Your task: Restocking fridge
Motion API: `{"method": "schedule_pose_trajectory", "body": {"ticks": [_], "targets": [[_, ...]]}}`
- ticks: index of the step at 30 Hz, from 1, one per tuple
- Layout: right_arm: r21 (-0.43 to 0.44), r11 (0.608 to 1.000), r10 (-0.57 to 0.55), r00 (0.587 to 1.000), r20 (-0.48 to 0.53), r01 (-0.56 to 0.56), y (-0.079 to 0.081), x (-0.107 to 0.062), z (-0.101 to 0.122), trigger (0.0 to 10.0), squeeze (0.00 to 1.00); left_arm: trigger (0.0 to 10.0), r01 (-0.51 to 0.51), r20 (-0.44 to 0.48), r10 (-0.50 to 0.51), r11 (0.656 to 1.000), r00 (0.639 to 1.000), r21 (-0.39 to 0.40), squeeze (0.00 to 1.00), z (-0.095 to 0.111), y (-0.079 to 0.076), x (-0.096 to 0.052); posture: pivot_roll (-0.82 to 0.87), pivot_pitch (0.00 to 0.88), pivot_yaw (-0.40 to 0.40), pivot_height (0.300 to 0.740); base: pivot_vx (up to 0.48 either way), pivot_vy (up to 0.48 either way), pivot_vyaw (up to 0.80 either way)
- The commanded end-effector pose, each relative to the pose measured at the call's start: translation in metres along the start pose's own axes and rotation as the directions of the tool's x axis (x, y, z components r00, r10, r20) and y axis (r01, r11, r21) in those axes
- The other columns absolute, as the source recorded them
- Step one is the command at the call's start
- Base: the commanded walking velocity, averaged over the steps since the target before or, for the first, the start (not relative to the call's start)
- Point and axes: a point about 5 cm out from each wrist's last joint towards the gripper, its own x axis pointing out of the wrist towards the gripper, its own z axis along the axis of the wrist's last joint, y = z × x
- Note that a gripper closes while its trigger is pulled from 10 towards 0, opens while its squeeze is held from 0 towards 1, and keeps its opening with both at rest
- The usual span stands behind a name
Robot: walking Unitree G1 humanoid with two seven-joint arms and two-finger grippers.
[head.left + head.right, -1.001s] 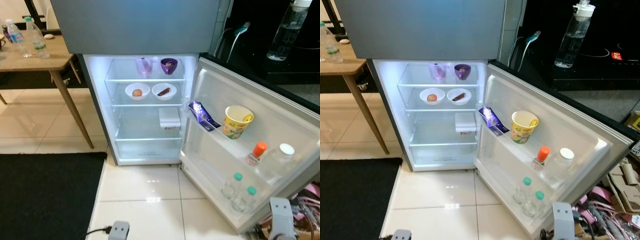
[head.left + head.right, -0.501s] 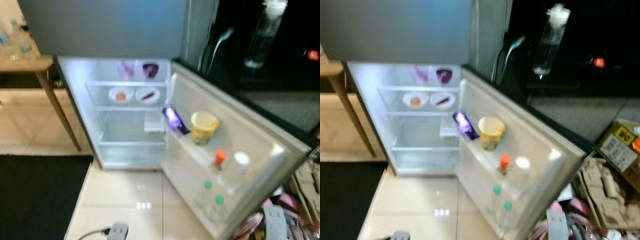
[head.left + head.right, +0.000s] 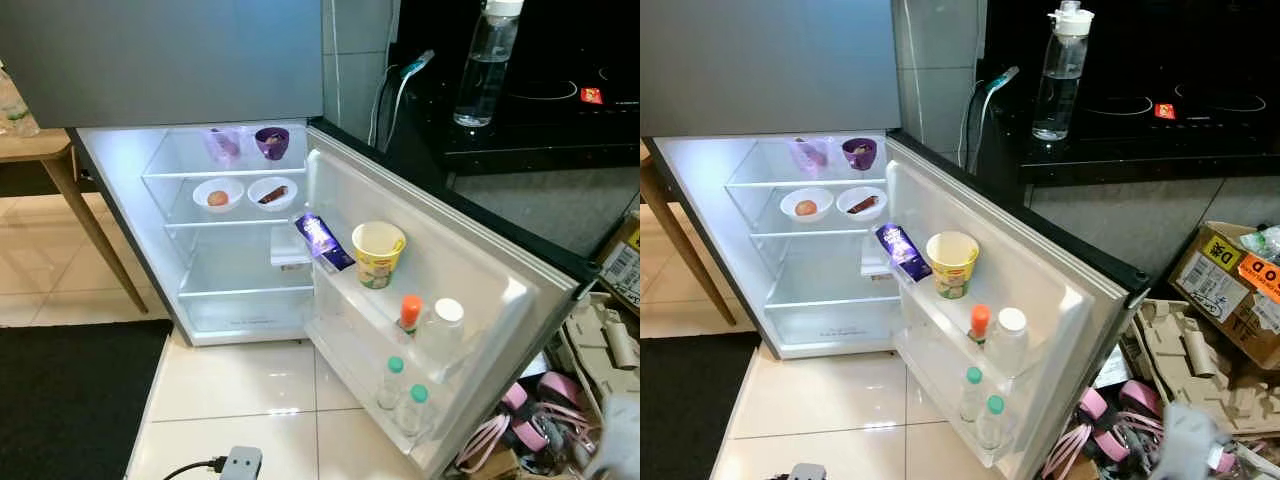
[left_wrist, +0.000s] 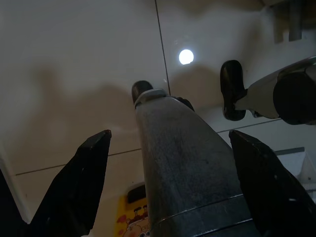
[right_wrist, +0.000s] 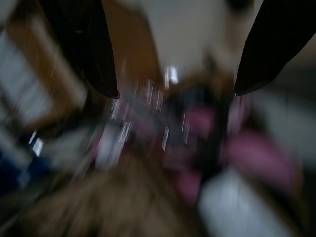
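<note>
Before the robot, the fridge stood with its lower door swung wide to the right and its interior lit. On the top glass shelf sat a clear cup beside a purple bowl; on the shelf below, two white bowls lay side by side, the left bowl holding a small orange fruit and the right bowl holding a dark brown piece of food. Along the upper door rack leaned a purple snack packet, next to a yellow noodle cup, then an orange-capped bottle and a white-lidded jar. Two green-capped clear bottles stood in the lower door rack.

On the dark worktop right of the fridge a clear water bottle stood upright. Cardboard boxes and pink clutter lay on the floor by the door's outer edge.

The left end effector hung over pale floor tiles with its fingers spread apart, grasping nothing. The right end effector was likewise released, its two fingers apart above the blurred pink clutter.
</note>
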Motion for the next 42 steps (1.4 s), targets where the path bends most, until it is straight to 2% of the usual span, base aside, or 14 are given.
{"method": "schedule_pose_trajectory", "body": {"ticks": [1, 2, 9, 10, 17, 23, 24, 26, 27, 30, 33, 38, 40, 42], "targets": [[0.056, 0.998, -0.007, 0.999, 0.038, 0.005, -0.002, 0.001, 0.008, 10.0, 0.0, 10.0, -0.008, -0.026, 0.007, 1.0, 1.0, -0.007, 0.0, -0.007, 0.001, -0.001, -0.07, 0.0, 0.008, 0.74, 0.0, 0.0, 0.0], [0.188, 0.982, -0.023, 0.987, 0.156, -0.006, -0.012, 0.006, 0.043, 10.0, 0.0, 10.0, -0.011, -0.028, 0.01, 1.0, 1.0, -0.011, 0.0, -0.008, 0.002, -0.001, -0.06, 0.0, 0.003, 0.74, 0.0, 0.0, 0.0], [0.356, 0.914, 0.041, 0.919, 0.391, -0.193, -0.017, 0.006, 0.1, 10.0, 0.0, 10.0, -0.017, -0.031, 0.016, 1.0, 0.999, -0.02, 0.0, -0.01, 0.003, -0.002, -0.06, 0.0, 0.0, 0.74, 0.0, 0.0, 0.0], [0.354, 0.898, 0.08, 0.888, 0.453, -0.262, -0.015, 0.004, 0.111, 0.0, 0.0, 10.0, -0.018, -0.032, 0.018, 1.0, 0.999, -0.021, 0.0, -0.011, 0.003, -0.002, -0.06, 0.0, 0.001, 0.74, 0.0, 0.0, 0.0], [0.15, 0.837, 0.368, 0.744, 0.557, -0.527, 0.014, -0.003, 0.131, 0.0, 0.0, 10.0, -0.02, -0.036, 0.019, 1.0, 0.999, -0.022, 0.0, -0.012, 0.004, -0.002, -0.06, 0.0, 0.002, 0.74, 0.0, 0.0, 0.0], [-0.087, 0.696, 0.662, 0.589, 0.464, -0.713, 0.036, -0.012, 0.119, 0.0, 0.0, 10.0, -0.025, -0.035, 0.024, 0.999, 0.999, -0.021, 0.0, -0.012, 0.005, -0.003, -0.06, 0.0, 0.002, 0.74, 0.0, 0.0, 0.0], [-0.133, 0.656, 0.716, 0.556, 0.422, -0.743, 0.036, -0.014, 0.115, 7.0, 0.0, 10.0, -0.026, -0.035, 0.026, 0.999, 0.999, -0.021, 0.0, -0.012, 0.006, -0.003, -0.06, 0.0, 0.002, 0.74, 0.0, 0.0, 0.0], [-0.151, 0.635, 0.74, 0.541, 0.399, -0.757, 0.035, -0.015, 0.113, 7.0, 0.0, 10.0, -0.027, -0.036, 0.026, 0.999, 0.999, -0.021, 0.0, -0.012, 0.006, -0.003, -0.06, 0.0, 0.002, 0.74, 0.0, 0.0, 0.0], [-0.162, 0.622, 0.755, 0.532, 0.385, -0.766, 0.035, -0.016, 0.112, 10.0, 0.0, 10.0, -0.028, -0.036, 0.027, 0.999, 0.999, -0.021, 0.0, -0.013, 0.006, -0.003, -0.06, 0.0, 0.002, 0.74, 0.0, 0.0, 0.0], [-0.187, 0.571, 0.802, 0.495, 0.334, -0.799, 0.033, -0.018, 0.108, 10.0, 0.0, 10.0, -0.028, -0.038, 0.027, 0.999, 0.999, -0.022, 0.0, -0.014, 0.007, -0.003, -0.06, 0.0, 0.001, 0.74, 0.0, 0.0, 0.0], [-0.218, 0.382, 0.921, 0.35, 0.172, -0.898, 0.038, -0.028, 0.088, 10.0, 0.0, 10.0, -0.028, -0.041, 0.027, 0.999, 0.999, -0.027, 0.0, -0.015, 0.006, -0.003, -0.06, 0.0, -0.006, 0.74, 0.0, 0.0, 0.0], [-0.214, 0.26, 0.964, 0.242, 0.108, -0.942, 0.047, -0.037, 0.078, 10.0, 0.0, 10.0, -0.027, -0.042, 0.026, 0.999, 0.999, -0.029, 0.0, -0.016, 0.006, -0.003, -0.07, 0.0, -0.006, 0.74, 0.0, 0.0, 0.0], [-0.195, 0.077, 0.996, 0.065, 0.064, -0.978, 0.063, -0.055, 0.066, 10.0, 0.0, 10.0, -0.025, -0.043, 0.024, 0.999, 0.999, -0.027, 0.0, -0.016, 0.004, -0.003, -0.07, 0.0, -0.004, 0.74, 0.0, 0.0, 0.0], [-0.181, 0.007, 0.999, -0.003, 0.053, -0.983, 0.07, -0.062, 0.062, 10.0, 0.0, 10.0, -0.024, -0.044, 0.023, 0.999, 0.999, -0.025, 0.0, -0.016, 0.004, -0.003, -0.07, 0.0, -0.001, 0.74, 0.0, 0.0, 0.0]]}}
